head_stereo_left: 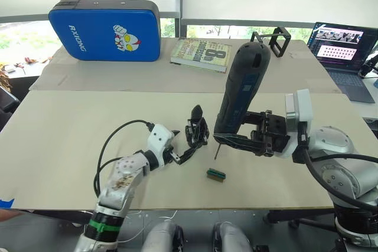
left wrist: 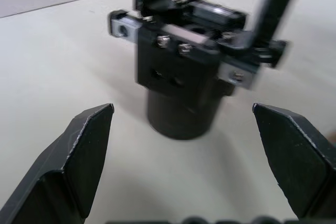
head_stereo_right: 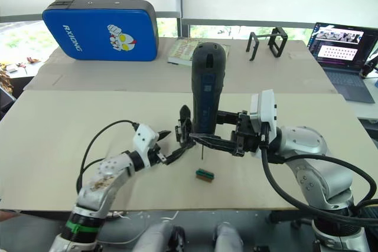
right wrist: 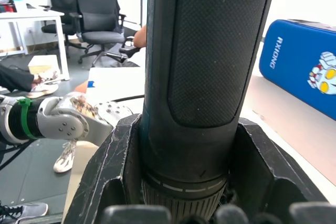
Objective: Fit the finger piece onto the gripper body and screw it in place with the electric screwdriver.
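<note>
A: Two grippers are at work over the table (head_stereo_left: 71,146). The right gripper (head_stereo_left: 255,136) has its fingers clamped around the lower barrel of the electric screwdriver (head_stereo_left: 239,92), which stands nearly upright, leaning a little, with its thin bit pointing down just beside the gripper body (head_stereo_left: 197,129). The left gripper (head_stereo_left: 188,146) has its fingers spread apart on either side of that part's round base, not pressing it.

B: So what does the step need?

A: I'd say the bit has to be lined up over a screw head on the gripper body before it spins. The left fingers should probably close on the base first, so the part can't turn or tip under the driver.

B: And the finger piece?

A: One pointed black piece stands up from the body already; whether that's the one to be fastened, I can't tell.

B: What does the left wrist view add?

A: It shows the base sitting on the table between the open fingertips (left wrist: 79,145), and silver screws on the block above it. The head views don't resolve those. They do show the bit's tip relative to the part, and a small green block (head_stereo_left: 216,174) lying nearby. The right wrist view shows the grip on the barrel, and the robot's left arm in the background.
</note>
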Tool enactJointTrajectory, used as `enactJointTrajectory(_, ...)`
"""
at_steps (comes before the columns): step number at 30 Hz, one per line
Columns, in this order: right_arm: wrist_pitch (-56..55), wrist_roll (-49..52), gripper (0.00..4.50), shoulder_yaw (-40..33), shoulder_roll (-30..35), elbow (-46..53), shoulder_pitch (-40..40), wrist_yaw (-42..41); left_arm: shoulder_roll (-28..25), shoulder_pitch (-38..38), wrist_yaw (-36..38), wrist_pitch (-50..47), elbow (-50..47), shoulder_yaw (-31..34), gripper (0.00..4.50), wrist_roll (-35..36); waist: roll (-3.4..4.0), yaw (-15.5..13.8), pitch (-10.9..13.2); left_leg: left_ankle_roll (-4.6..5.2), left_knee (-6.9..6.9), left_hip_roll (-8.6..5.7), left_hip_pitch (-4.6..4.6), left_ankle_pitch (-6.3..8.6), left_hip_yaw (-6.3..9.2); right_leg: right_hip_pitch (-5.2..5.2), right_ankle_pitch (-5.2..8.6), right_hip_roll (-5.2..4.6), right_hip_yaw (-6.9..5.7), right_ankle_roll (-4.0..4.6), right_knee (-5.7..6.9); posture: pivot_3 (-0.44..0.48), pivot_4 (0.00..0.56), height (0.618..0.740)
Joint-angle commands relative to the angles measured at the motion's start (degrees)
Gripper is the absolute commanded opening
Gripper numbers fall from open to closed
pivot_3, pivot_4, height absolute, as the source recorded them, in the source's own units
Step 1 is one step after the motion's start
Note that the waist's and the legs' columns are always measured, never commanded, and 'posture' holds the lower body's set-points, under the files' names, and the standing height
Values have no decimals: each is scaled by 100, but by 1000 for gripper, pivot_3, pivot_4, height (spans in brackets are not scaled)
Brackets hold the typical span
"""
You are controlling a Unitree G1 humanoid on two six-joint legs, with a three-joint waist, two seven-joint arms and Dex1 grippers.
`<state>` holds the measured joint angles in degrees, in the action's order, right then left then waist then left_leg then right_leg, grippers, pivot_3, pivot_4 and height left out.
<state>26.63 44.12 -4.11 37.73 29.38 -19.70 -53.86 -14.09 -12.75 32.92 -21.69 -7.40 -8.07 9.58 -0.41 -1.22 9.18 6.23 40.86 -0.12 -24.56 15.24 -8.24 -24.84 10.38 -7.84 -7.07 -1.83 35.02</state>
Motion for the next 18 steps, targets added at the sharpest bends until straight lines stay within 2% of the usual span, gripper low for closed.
enactJointTrajectory(1,-51,146,1935,-224,54,123,-158,-10,216,-185,-264,337,220,-167,4500,-200,0,3,0,0,0,0,0,0,0,0,1,0,0,1,1,0,150,740)
enactJointTrajectory(11,-41,176,1935,-282,153,209,-10,26,450,-651,-300,729,1128,-351,4500,-385,0,-22,0,-12,1,-1,-1,5,0,-4,-1,-17,-1,2,3,0,150,740)
enactJointTrajectory(14,-54,161,1935,-297,170,203,15,33,413,-755,-111,896,1281,-375,3693,-363,0,-35,0,-14,2,-1,-1,7,0,-4,-1,-21,-2,2,3,0,150,740)
enactJointTrajectory(15,-62,151,1935,-301,174,201,25,35,396,-808,-37,966,1355,-357,3268,-345,0,-40,0,-19,2,-1,-1,10,0,-4,-1,-22,-3,2,3,0,150,740)
enactJointTrajectory(17,-77,152,1935,-343,204,231,79,24,247,-1027,569,1357,1643,-325,2375,-164,0,-59,0,-37,3,-2,-1,19,0,-4,-1,-26,-4,2,4,0,150,740)
enactJointTrajectory(18,-81,154,1935,-355,212,242,97,20,186,-1105,802,1513,1759,-325,2328,-107,0,-67,0,-36,3,-2,-2,19,0,-7,-2,-25,-5,2,4,0,150,740)
